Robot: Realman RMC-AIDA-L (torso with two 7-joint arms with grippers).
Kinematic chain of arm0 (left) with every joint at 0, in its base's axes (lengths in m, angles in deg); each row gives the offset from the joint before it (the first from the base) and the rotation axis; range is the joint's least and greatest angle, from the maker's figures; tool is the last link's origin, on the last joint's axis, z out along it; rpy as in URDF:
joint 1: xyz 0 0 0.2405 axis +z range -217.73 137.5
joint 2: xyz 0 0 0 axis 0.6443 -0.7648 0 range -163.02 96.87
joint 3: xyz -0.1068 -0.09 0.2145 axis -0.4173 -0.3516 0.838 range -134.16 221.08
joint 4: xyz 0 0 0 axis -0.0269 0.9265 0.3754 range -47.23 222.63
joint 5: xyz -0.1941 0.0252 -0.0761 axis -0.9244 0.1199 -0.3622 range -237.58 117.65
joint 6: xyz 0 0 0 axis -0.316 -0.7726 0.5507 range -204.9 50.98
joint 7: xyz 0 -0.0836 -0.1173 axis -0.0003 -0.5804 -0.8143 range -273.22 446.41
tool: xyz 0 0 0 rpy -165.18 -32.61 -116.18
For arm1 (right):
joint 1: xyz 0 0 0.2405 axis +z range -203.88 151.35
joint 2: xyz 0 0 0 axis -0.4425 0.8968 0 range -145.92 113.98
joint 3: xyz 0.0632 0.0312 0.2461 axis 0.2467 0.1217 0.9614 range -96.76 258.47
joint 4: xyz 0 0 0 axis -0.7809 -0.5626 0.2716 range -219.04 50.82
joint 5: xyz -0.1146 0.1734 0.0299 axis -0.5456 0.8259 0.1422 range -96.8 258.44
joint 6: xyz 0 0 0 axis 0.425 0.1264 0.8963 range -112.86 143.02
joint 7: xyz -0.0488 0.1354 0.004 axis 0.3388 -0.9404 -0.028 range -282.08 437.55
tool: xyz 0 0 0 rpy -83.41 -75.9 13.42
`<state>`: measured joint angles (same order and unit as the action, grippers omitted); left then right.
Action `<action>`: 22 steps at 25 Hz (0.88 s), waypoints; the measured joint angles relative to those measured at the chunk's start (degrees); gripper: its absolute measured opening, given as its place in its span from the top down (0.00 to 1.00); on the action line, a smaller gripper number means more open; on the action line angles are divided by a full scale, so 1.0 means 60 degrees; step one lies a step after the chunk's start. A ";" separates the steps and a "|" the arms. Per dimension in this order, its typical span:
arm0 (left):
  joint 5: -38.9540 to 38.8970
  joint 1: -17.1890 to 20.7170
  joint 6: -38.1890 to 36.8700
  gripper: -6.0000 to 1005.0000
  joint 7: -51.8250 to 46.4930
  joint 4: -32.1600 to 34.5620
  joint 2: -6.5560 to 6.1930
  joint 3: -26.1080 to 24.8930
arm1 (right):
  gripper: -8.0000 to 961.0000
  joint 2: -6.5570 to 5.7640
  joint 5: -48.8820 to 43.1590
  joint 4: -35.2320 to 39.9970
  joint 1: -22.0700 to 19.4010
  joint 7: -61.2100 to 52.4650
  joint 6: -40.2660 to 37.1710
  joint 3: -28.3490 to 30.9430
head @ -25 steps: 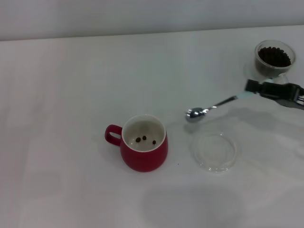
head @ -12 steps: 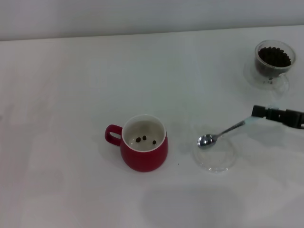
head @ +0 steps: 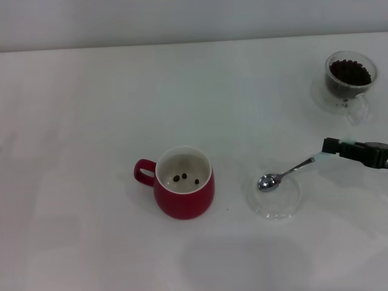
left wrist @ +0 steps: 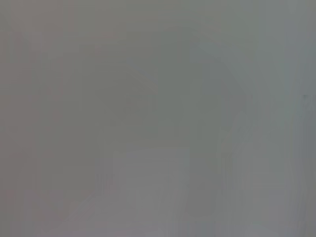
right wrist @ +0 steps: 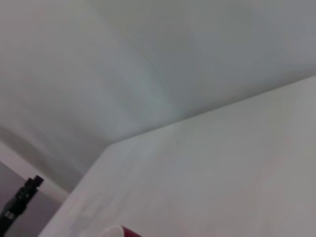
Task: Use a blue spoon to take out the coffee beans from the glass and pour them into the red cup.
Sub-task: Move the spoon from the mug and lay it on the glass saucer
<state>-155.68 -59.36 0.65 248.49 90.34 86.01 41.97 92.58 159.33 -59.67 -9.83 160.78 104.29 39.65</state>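
Observation:
The red cup (head: 183, 182) stands in the middle of the table with three coffee beans (head: 183, 177) on its white inside. Its rim also shows as a red sliver in the right wrist view (right wrist: 120, 231). The glass (head: 350, 77) stands at the far right, full of dark beans. My right gripper (head: 335, 148) comes in from the right edge, shut on the pale handle of the blue spoon (head: 285, 174). The spoon's metal bowl lies empty over the clear saucer (head: 276, 194). My left gripper is out of view.
The clear glass saucer lies just right of the red cup. The white table (head: 91, 121) stretches wide to the left and front. The left wrist view shows only blank grey.
My right gripper has carried the spoon from beside the glass toward the front and lowered its bowl onto the saucer. The red cup and the glass have not moved.

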 joint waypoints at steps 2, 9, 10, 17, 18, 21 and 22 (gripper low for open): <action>0.0000 -0.0001 -0.0004 0.13 0.0000 0.0000 0.0000 0.0000 | 0.79 -0.0001 -0.0170 0.0000 0.0020 0.0011 -0.0169 -0.0011; 0.0000 -0.0001 -0.0020 0.13 0.0000 0.0000 0.0000 0.0000 | 0.79 0.0003 -0.0583 0.0024 0.0093 0.0241 -0.0392 -0.0038; 0.0000 -0.0001 -0.0024 0.13 0.0000 0.0000 0.0000 -0.0001 | 0.79 0.0002 -0.0592 0.0025 0.0091 0.0248 -0.0422 -0.0042; 0.0000 0.0013 -0.0026 0.13 0.0000 -0.0051 0.0011 0.0000 | 0.79 -0.0023 -0.0606 0.0029 0.0041 0.0274 -0.0453 0.0025; 0.0000 0.0017 -0.0017 0.13 0.0000 -0.0060 0.0012 -0.0001 | 0.79 -0.0024 -0.0606 0.0030 0.0039 0.0275 -0.0454 0.0020; 0.0000 0.0038 0.0023 0.13 0.0000 -0.0074 0.0024 0.0000 | 0.79 -0.0026 -0.0624 0.0029 0.0025 0.0278 -0.0455 -0.0016; 0.0000 0.0047 0.0034 0.13 0.0000 -0.0081 0.0026 -0.0001 | 0.79 -0.0024 -0.0649 0.0029 0.0020 0.0278 -0.0455 -0.0015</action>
<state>-155.68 -59.08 0.85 248.49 89.85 86.17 41.96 92.43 155.44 -59.50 -9.71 162.44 101.56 39.56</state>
